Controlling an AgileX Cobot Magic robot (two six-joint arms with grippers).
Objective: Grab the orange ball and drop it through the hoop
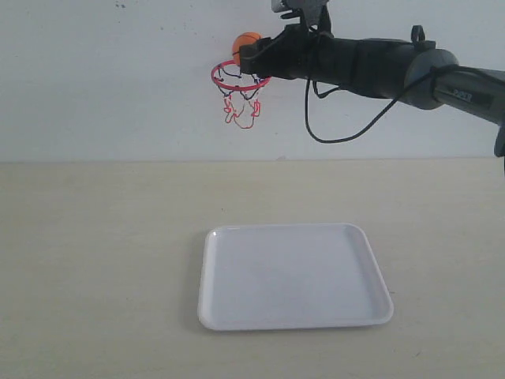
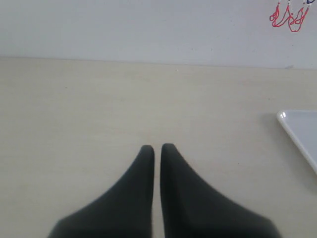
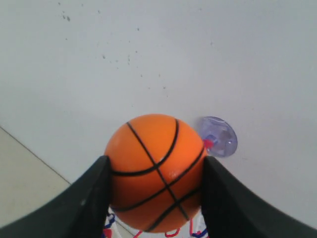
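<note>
The orange ball (image 1: 245,44) (image 3: 155,171), with thin black seams, is clamped between the two black fingers of my right gripper (image 1: 249,52) (image 3: 155,186), high against the white wall. It hangs just above the hoop (image 1: 239,80), whose red rim and string net sit directly under it. The hoop's bluish suction mount (image 3: 218,136) sticks to the wall behind the ball. My left gripper (image 2: 156,148) is shut with nothing in it, low over the tabletop; the hoop's net (image 2: 289,16) shows far off in that view.
A white tray (image 1: 294,275) (image 2: 300,131) lies on the beige table below the hoop. The right arm (image 1: 387,67) reaches in from the right with a black cable looping beneath it.
</note>
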